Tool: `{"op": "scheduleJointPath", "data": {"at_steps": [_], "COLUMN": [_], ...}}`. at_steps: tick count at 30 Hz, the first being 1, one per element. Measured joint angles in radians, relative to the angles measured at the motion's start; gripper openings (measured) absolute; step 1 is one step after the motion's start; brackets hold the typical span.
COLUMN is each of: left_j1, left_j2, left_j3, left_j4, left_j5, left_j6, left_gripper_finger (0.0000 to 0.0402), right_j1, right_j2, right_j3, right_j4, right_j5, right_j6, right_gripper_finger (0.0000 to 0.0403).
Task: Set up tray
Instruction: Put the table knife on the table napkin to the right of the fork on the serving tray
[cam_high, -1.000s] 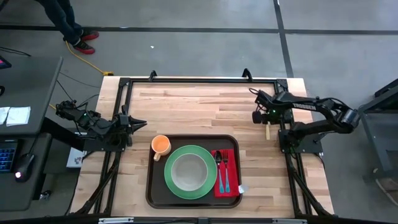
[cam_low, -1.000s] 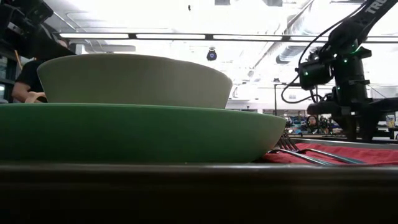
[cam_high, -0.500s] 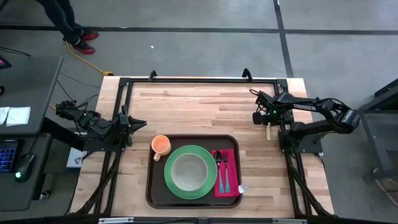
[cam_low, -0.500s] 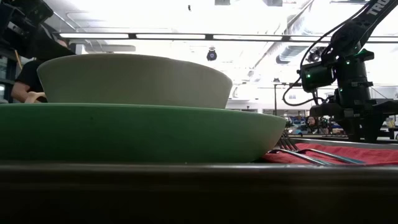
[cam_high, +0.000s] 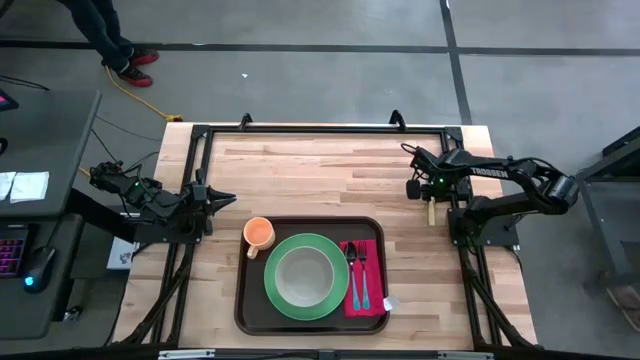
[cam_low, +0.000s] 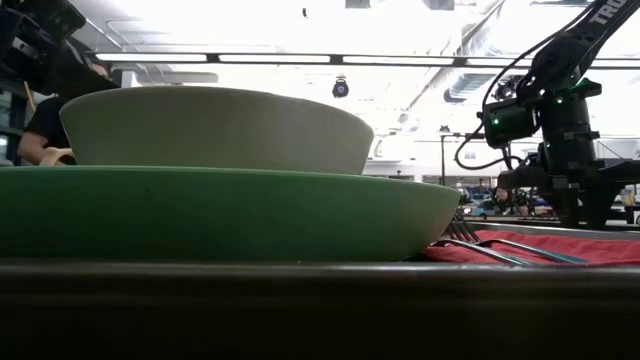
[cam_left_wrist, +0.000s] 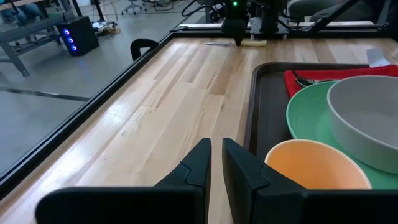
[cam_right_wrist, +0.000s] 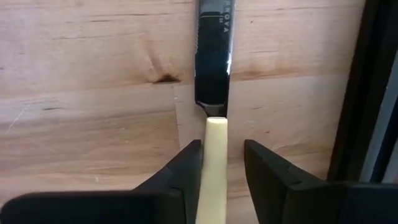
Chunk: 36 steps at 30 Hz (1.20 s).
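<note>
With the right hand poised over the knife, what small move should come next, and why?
Probably close the right hand on the knife: its fingers straddle the cream handle with a gap on the right side only, and the knife lies on the table, off the tray.

high: straight down over whole table (cam_high: 300, 160) | low: table-level, pressed against tray (cam_low: 300, 310) rim, plate (cam_low: 200, 215) filling it, perhaps hiding most else | wrists: close, forward; left shares tray (cam_left_wrist: 261, 112)

We appear to be in a robotics lab or workshop. A light wooden bench (cam_high: 320, 170) in a black metal frame (cam_high: 300, 129) stands on a grey concrete floor (cam_high: 300, 70), beneath long ceiling strip lights (cam_low: 300, 58) and exposed ducts (cam_low: 470, 60).
</note>
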Motion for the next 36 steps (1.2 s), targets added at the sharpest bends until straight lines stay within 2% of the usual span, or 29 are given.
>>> {"op": "scheduleJointPath", "data": {"at_steps": [14,23,36], "left_j1": [0.0,0.0,0.0], "left_j2": [0.0,0.0,0.0], "left_j3": [0.0,0.0,0.0], "left_j4": [-0.008,-0.008,-0.017], "left_j5": [0.0,0.0,-0.016], "left_j6": [0.0,0.0,0.0], "left_gripper_finger": [0.0069,0.0069,0.0069], "right_j1": [0.0,0.0,0.0], "right_j2": [0.0,0.002,0.002], "right_j3": [-0.001,0.008,0.011], "right_j4": [0.006,0.004,-0.002], "right_j5": [0.013,0.013,-0.015], "right_j6": [0.011,0.013,0.015], "right_gripper_finger": [0.0035,0.0044,0.0038]}}
